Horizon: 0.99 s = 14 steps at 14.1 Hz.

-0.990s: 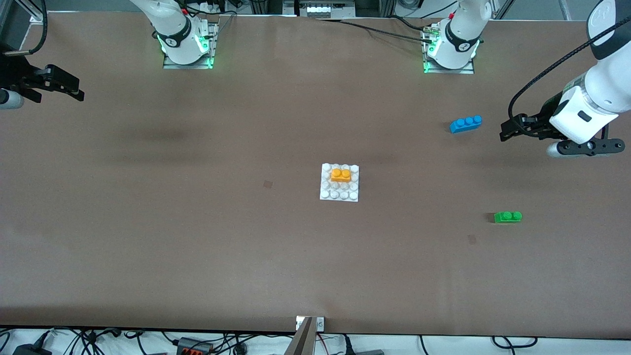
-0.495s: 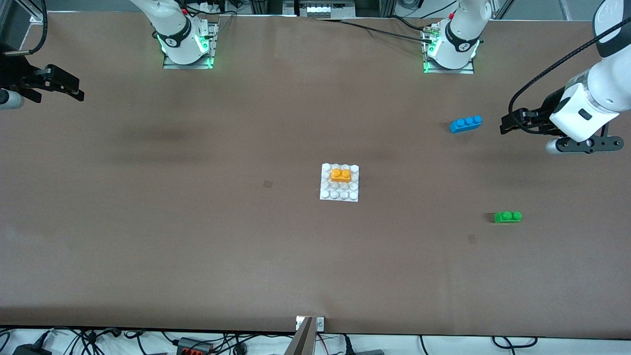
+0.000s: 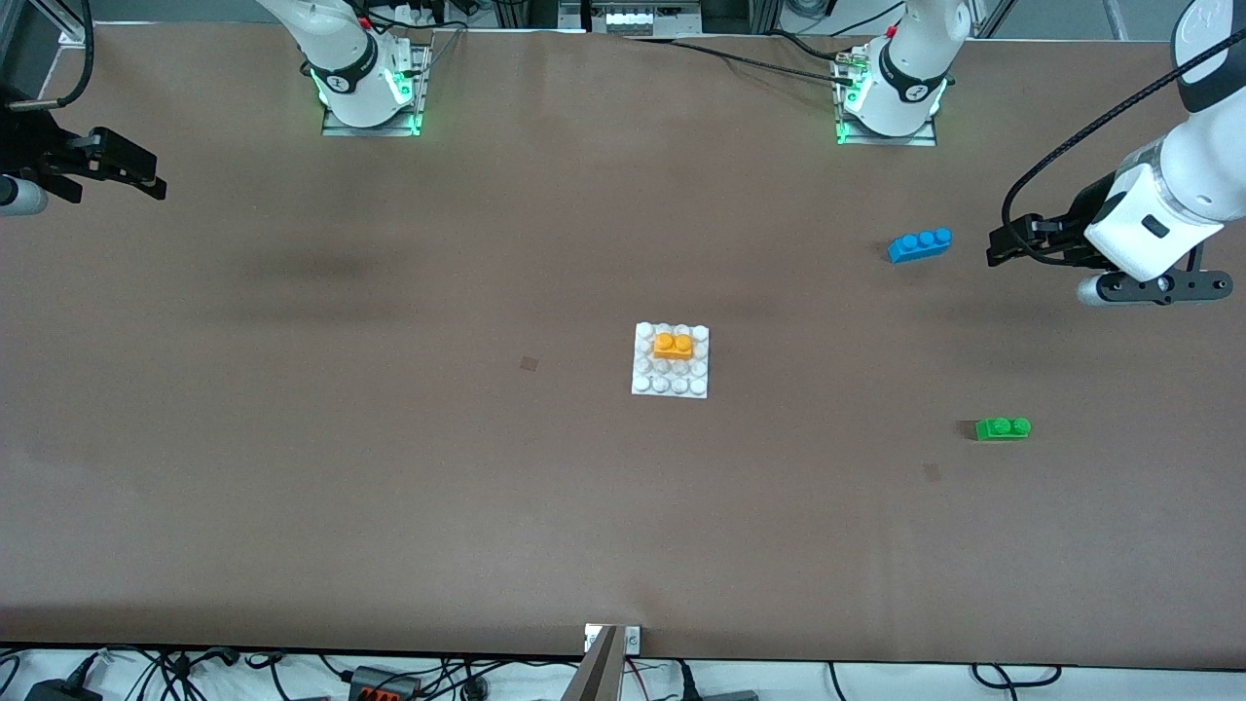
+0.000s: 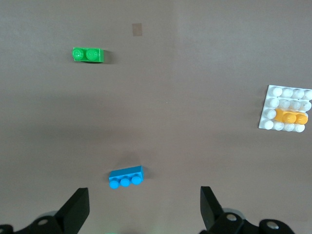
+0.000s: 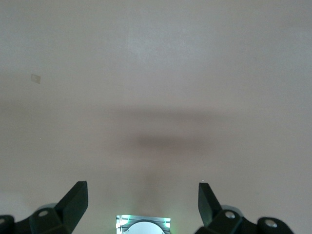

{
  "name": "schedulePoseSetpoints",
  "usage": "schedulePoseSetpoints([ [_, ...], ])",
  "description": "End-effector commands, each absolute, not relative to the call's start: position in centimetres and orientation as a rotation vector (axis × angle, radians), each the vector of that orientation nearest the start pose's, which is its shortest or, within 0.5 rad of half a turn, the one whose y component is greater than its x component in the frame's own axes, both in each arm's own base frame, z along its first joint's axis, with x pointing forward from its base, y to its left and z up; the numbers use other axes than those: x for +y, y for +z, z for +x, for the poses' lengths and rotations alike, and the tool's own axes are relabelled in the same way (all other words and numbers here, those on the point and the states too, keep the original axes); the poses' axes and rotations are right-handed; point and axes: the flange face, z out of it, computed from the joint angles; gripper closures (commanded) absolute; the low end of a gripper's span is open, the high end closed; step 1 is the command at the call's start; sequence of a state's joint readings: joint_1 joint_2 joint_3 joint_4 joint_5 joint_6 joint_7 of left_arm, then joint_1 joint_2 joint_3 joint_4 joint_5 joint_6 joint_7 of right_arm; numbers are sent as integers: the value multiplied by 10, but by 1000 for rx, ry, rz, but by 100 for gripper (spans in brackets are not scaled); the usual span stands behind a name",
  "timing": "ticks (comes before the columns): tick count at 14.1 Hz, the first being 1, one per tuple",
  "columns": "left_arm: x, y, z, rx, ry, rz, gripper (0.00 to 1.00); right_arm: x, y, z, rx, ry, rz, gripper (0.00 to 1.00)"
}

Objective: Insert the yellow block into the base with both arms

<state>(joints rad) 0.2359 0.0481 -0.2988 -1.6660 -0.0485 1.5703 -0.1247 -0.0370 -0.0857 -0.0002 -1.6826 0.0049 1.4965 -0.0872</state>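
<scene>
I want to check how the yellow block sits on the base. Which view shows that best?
The front view: the yellow block sits centred in frame on the base, all studs visible. The left wrist view shows it at its edge, plate partly cropped. The right wrist view shows only bare table.

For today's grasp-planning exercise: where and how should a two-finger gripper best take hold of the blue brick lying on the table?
Grip the blue brick across its two long side walls at mid-length, descending from above. It lies flat, studs up, alone on the table, so probably nothing blocks either side; the long walls are flat and parallel.
</scene>
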Motion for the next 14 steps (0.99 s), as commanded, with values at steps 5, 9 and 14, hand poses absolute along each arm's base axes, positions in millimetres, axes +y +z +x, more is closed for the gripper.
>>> schedulePoseSetpoints([
  [5,-38,553,564,-68,256,-3156,0,-17,617,518,-80,163,-3114,0],
  [9,-38,553,564,-68,254,-3155,0,-17,616,518,-80,166,-3114,0],
  [14,-38,553,564,-68,254,-3156,0,-17,617,518,-82,163,-3114,0],
])
